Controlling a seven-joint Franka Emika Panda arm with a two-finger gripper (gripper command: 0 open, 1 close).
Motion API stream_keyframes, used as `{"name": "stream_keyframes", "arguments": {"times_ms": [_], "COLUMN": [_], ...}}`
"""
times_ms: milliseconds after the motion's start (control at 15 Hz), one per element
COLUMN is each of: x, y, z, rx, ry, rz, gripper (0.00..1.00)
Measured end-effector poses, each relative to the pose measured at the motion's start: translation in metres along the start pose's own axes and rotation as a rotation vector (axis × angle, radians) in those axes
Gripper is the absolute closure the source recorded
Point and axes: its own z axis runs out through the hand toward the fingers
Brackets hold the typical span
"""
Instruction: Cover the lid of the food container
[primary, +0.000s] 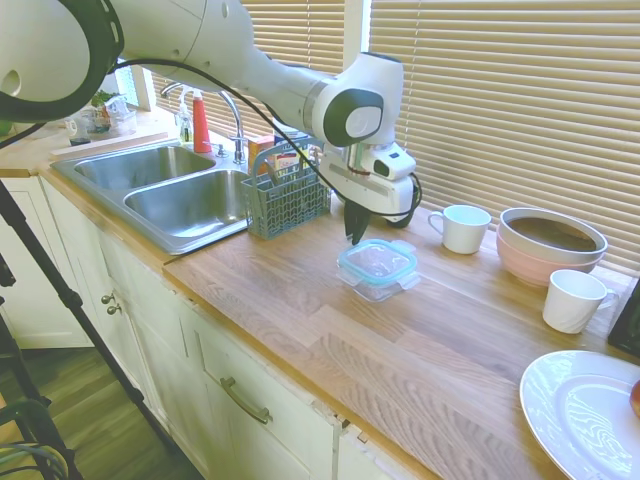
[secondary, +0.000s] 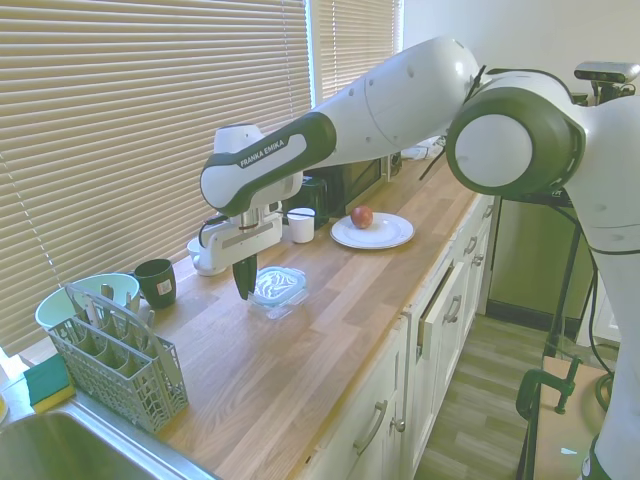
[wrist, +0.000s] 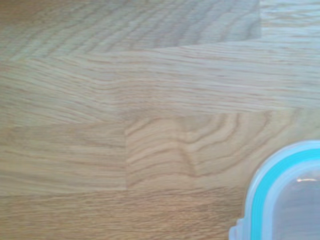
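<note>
The lid (primary: 377, 260) already sits on top of the food container (primary: 380, 283), near the middle of the wooden table (primary: 400, 350), to the right of the grey cutlery basket (primary: 283, 195) and nearer than the white cup (primary: 463, 228). From these views it seems to lie flat and square on the glass, though whether its snap flaps are pressed home is too small to tell. The pincer (primary: 355, 235) hangs just beside the lid's far-left corner, fingers pointing down and drawn together with nothing between them; no contact with the lid is visible. The wrist view shows one rounded corner of the lid with its teal seal rim (wrist: 256, 200) and bare wood alongside. As a judgement, the lid is light, thin and slightly springy plastic, smooth enough to slip under a hard tip, while the container below is stiff, heavier glass that could slide on the wood or chip if struck. The safest hold would be across a rim edge between flaps, or a gentle downward press on the flat centre.
</note>
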Motion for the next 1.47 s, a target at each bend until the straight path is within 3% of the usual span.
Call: {"name": "stream_keyframes", "arguments": {"times_ms": [533,867,1200,1467], "x": [0.007,0.007,-0.030,-0.062], "y": [0.006,0.011,0.061,0.127], "z": [-0.002,-0.021,-0.068,-0.082], "rx": [0.014,0.056,0.081,0.041], "ry": [-0.006,0.016,0.025,0.035], "rz": [-0.010,-0.024,-0.061,-0.068], "gripper": [0.00,0.00,0.00,0.00]}}
